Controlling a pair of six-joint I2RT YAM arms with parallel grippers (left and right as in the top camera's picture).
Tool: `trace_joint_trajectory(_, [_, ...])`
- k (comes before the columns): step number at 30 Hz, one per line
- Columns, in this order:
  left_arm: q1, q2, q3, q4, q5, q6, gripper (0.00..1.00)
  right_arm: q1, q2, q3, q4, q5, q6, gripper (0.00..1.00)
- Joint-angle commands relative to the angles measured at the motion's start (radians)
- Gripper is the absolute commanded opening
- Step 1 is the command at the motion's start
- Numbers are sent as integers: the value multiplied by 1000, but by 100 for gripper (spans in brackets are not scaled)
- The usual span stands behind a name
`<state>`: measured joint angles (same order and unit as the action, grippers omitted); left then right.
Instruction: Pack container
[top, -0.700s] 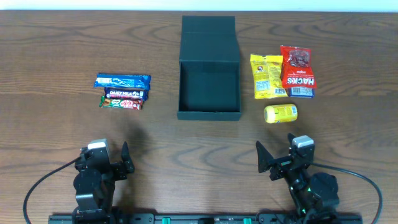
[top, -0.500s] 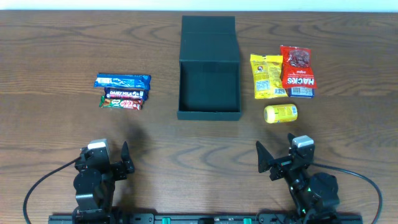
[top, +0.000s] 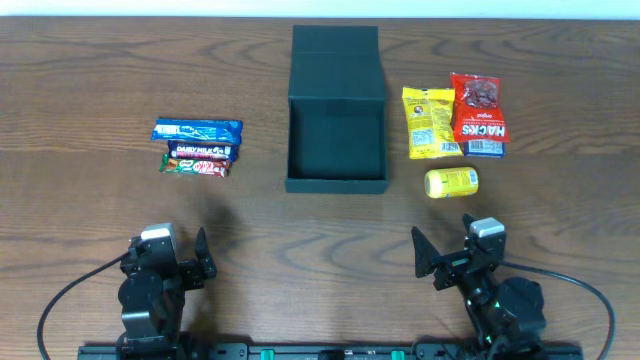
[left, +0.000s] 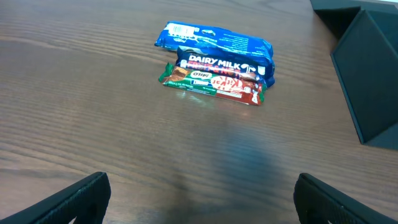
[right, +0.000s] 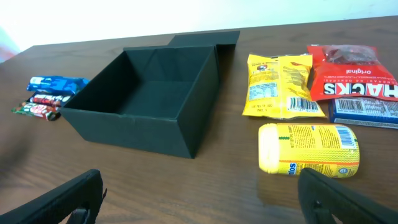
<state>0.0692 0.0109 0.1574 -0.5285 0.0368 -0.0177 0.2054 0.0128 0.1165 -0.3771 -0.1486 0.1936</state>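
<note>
1. Over the table (top: 90, 80), the box (top: 336, 140) sits open in the middle, its lid (top: 335, 60) folded back flat on the far side. Three bars (top: 198, 148) lie touching one another, well apart from the box on its left. On its right, a yellow packet (top: 430, 122) and a red packet (top: 478, 108) lie side by side, the red one overlapping a blue pack (top: 488, 148). A yellow tube (top: 452, 182) lies on its side just nearer than them.
2. From the left wrist, the left gripper (left: 205, 199) is spread wide with nothing between its fingers, above bare wood. The bars lie ahead; a corner of the box shows at the upper right.
3. From the right wrist, the right gripper (right: 202, 199) is likewise spread wide and empty. The box stands ahead to the left, the tube ahead to the right, the packets behind the tube.
</note>
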Motion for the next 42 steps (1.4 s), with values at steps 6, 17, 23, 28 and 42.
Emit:
trace_joint_trajectory(6, [2, -7, -14, 2, -18, 18, 95, 5, -7, -5, 0, 2, -8, 99])
trace_joint_trajectory(17, [3, -7, -14, 2, -18, 18, 95, 5, -7, -5, 44, -47, 348, 99])
trace_joint_trajectory(23, [3, -7, -14, 2, -18, 18, 95, 5, -5, -5, 11, -204, 738, 99])
trace_joint_trajectory(28, [3, -7, -14, 2, -18, 18, 95, 5, 33, -4, 195, -393, 628, 99])
trace_joint_trajectory(42, [3, -7, -14, 2, -18, 18, 96, 12, 696, 482, 261, -544, 432, 99])
